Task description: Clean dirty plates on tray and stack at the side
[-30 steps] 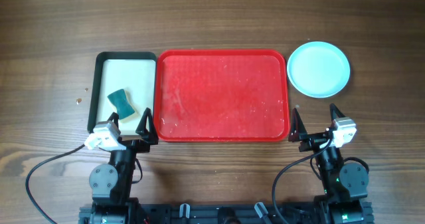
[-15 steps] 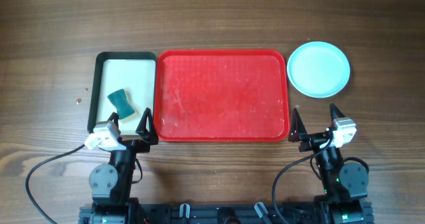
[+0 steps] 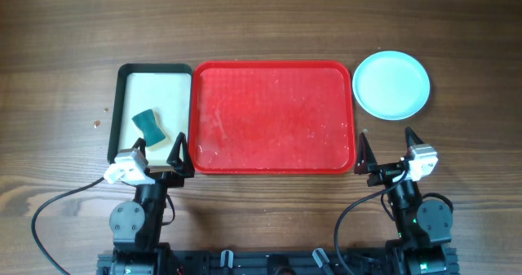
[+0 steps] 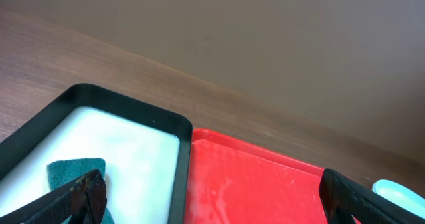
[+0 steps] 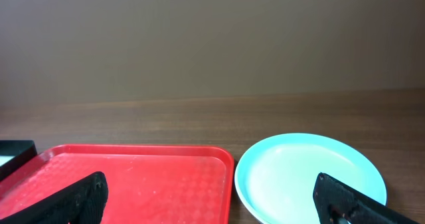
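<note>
Red tray (image 3: 273, 104) lies mid-table on the wooden table (image 3: 261, 22), long side toward the robot. Its surface shows pale wet-looking smears, mostly along the near edge and left side. Aqua plate (image 3: 391, 84) sits on the table just beside the tray's far right corner, apart from the rim and upright (only one plate shows; can't tell if any lie under it).

Black-rimmed tray (image 3: 155, 83) with a cream inside lies just left of the red tray, the rims nearly touching. Teal sponge (image 3: 148, 126) lies flat in its near half.

Left gripper (image 3: 158, 142) hangs over the near right corner of the black-rimmed tray, jaws spread wide, nothing between them. In the left wrist view the fingers (image 4: 83, 196) frame the sponge on one side and the red tray's corner ahead.

Right gripper (image 3: 385, 136) sits above the table just off the red tray's near right corner, on the near side of the plate, jaws likewise wide and holding nothing. The right wrist view shows the plate ahead between the fingers (image 5: 345, 197), with the red tray to its left.
</note>
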